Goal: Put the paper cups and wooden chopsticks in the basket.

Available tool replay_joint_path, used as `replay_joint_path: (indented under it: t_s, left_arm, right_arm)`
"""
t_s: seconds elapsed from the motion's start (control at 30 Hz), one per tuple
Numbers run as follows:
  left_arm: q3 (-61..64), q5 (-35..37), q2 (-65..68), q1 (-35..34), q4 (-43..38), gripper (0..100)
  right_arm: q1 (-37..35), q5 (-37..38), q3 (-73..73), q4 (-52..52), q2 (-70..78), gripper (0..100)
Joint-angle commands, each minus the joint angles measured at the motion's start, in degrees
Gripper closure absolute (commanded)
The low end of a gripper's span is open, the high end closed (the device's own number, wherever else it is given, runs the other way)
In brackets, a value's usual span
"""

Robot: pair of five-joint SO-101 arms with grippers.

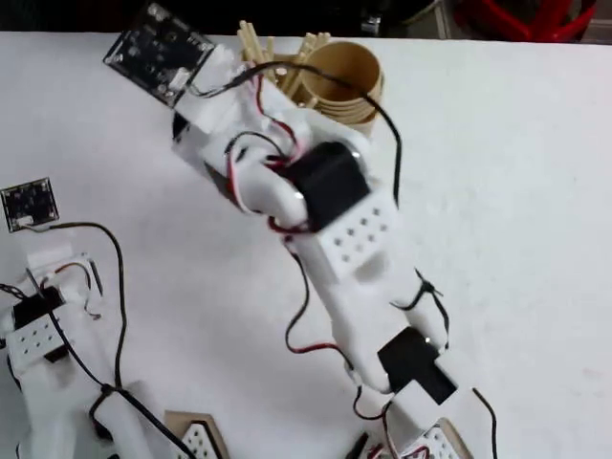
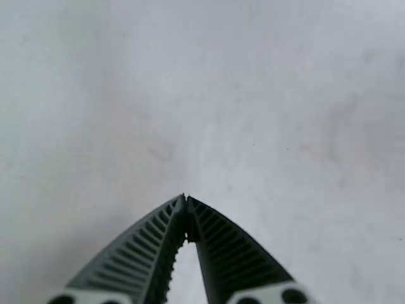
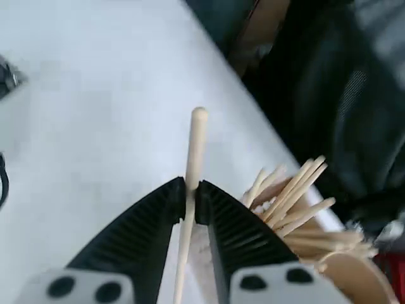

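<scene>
A single wooden chopstick (image 3: 198, 136) is pinched between the black fingers of my right gripper (image 3: 191, 185), its rounded end sticking out past the tips. Beside that gripper stands a bundle of several chopsticks (image 3: 291, 196) in a tan paper cup (image 3: 354, 278). From above, the paper cups (image 1: 339, 81) and chopsticks (image 1: 258, 43) sit at the table's far edge, with the right arm (image 1: 330, 206) stretched toward them. My left gripper (image 2: 185, 199) is shut with nothing in it, over bare white table. The left arm (image 1: 38, 325) stands at the near left.
The white table (image 1: 516, 191) stretches wide to the right of the right arm. Its far edge (image 3: 240, 82) runs just behind the chopsticks, with dark furniture (image 3: 329, 76) beyond it. Loose cables (image 1: 115, 287) trail around both arms.
</scene>
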Motion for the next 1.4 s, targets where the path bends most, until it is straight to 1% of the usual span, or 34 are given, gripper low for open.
replay_joint_path:
  t_s: [0.0,0.17,0.3,0.57,0.73,0.83,1.0,1.03,1.13,1.27,1.37]
  left_arm:
    - [-1.05,0.26,-1.36,-0.40,-1.05,98]
    - [-1.05,0.26,-1.36,-0.40,-1.05,98]
    - [-1.05,0.26,-1.36,-0.40,-1.05,98]
    - [-1.05,0.26,-1.36,-0.40,-1.05,98]
    - [-1.05,0.26,-1.36,-0.40,-1.05,98]
    - [-1.05,0.26,-1.36,-0.40,-1.05,98]
    - [-1.05,0.26,-1.63,-0.40,-1.05,98]
    - [-1.23,0.35,-1.63,-0.40,-1.05,98]
    - [-3.16,0.70,-1.71,-0.40,-0.44,98]
    - [-8.53,0.79,-1.71,0.84,4.31,98]
    - [-14.42,0.79,-1.71,3.91,10.29,98]
  right_arm:
    - [1.01,-0.35,-6.77,-5.41,-2.95,98.1]
    - [5.05,-0.35,-7.74,-18.33,-2.59,98.1]
    - [8.84,-0.35,-6.86,-25.54,0.66,98.1]
    - [13.67,-0.44,-7.03,-26.42,11.65,98.1]
    - [14.29,-0.53,-7.30,-25.89,14.11,97.7]
    - [14.20,-3.60,-8.18,-23.52,13.76,96.6]
    - [14.29,-8.97,-11.52,-15.78,10.86,82.4]
    - [14.29,-9.23,-12.04,-14.02,10.15,81.3]
    - [14.29,-8.97,-12.57,-9.36,8.04,85.7]
    - [15.52,-8.97,-12.48,-2.24,4.79,98.1]
    - [15.78,-9.14,-12.48,4.88,2.51,96.4]
